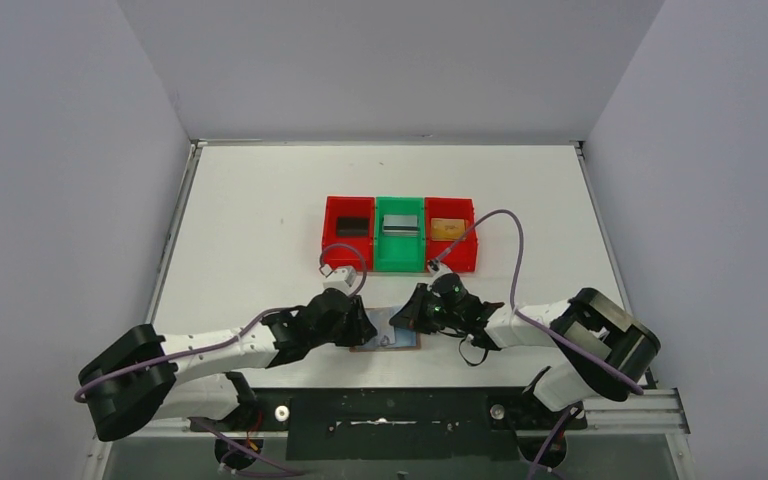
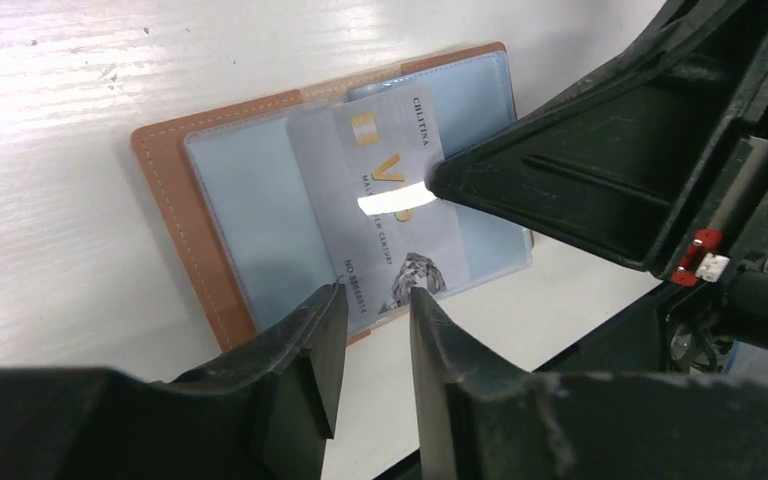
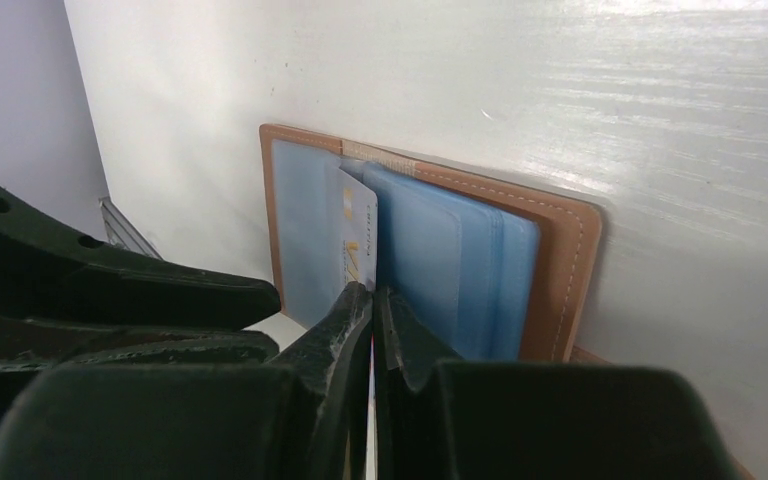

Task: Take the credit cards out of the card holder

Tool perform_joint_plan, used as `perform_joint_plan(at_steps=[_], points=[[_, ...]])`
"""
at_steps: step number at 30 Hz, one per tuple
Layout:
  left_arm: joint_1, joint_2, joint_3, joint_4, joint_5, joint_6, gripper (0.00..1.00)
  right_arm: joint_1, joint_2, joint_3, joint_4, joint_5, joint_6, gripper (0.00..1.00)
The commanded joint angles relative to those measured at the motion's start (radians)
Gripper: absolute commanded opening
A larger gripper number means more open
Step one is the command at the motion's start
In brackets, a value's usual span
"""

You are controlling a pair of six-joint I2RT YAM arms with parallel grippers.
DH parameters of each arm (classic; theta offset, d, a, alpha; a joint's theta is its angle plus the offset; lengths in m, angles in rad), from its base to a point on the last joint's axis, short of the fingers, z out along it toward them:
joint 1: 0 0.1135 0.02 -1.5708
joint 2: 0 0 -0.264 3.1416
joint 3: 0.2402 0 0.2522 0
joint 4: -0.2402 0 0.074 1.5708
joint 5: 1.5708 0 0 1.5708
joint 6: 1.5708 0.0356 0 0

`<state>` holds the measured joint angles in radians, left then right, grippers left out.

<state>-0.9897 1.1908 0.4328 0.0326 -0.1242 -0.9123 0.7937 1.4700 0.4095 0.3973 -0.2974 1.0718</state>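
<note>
The silver-grey card (image 2: pixel 380 240) I am after sits half out of a pale blue pocket in the card holder (image 2: pixel 240 200). It has gold letters on it, and a bright strip of light runs across its middle. The card holder lies open and flat on the white table (image 1: pixel 260 200), close to the near edge, between my two arms. My right claw (image 3: pixel 372 295) is pinched tight on the edge of that card (its two tips almost meet, with the thin card between them). My left claw (image 2: pixel 372 330) has its tips apart with a small gap and grips nothing; it is right at the near edge of the card holder. Farther back on the table, three bins stand side by side, touching. The left red bin (image 1: pixel 332 240) has a black card (image 1: pixel 352 226) in it, the green bin (image 1: pixel 400 258) has a grey card (image 1: pixel 400 224), and the right red bin (image 1: pixel 465 250) has a gold-orange card (image 1: pixel 447 228).
</note>
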Motion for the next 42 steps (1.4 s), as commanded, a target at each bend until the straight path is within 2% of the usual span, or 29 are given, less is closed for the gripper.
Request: perform_joint_plan(at_steps=[1,5,9,14,18,21,27,30,35,38,40,42], points=[[0.013,0.038,0.043,0.065,0.002,-0.001,0.24,0.004,0.007,-0.017,0.093,0.007,0.032,0.00],[0.013,0.069,0.009,0.024,-0.039,-0.030,0.18,0.004,0.002,-0.020,0.109,0.002,0.037,0.03],[0.013,0.078,-0.031,0.017,-0.052,-0.045,0.10,0.009,0.027,-0.018,0.148,-0.022,0.053,0.10],[0.013,0.056,-0.049,-0.013,-0.073,-0.054,0.07,0.036,0.068,-0.010,0.208,-0.032,0.071,0.18],[0.013,0.014,-0.048,-0.055,-0.092,-0.059,0.05,0.047,0.072,-0.011,0.210,-0.012,0.075,0.12],[0.014,-0.007,-0.049,-0.072,-0.101,-0.053,0.05,0.048,0.059,-0.025,0.222,-0.002,0.088,0.14],[0.016,-0.016,-0.065,-0.039,-0.080,-0.062,0.01,0.055,0.106,-0.030,0.300,-0.012,0.135,0.29],[0.017,-0.047,-0.097,-0.005,-0.068,-0.074,0.00,0.082,0.140,-0.059,0.387,0.035,0.193,0.25],[0.034,-0.076,-0.097,-0.040,-0.065,-0.042,0.00,0.083,0.099,-0.091,0.371,0.090,0.199,0.00],[0.044,-0.111,-0.063,-0.169,-0.114,-0.005,0.00,0.082,0.032,-0.099,0.299,0.132,0.173,0.00],[0.066,-0.151,-0.066,-0.192,-0.101,0.024,0.00,0.080,0.005,-0.088,0.246,0.137,0.157,0.00],[0.089,-0.184,-0.061,-0.192,-0.073,0.043,0.07,0.083,-0.002,-0.055,0.168,0.131,0.140,0.00]])
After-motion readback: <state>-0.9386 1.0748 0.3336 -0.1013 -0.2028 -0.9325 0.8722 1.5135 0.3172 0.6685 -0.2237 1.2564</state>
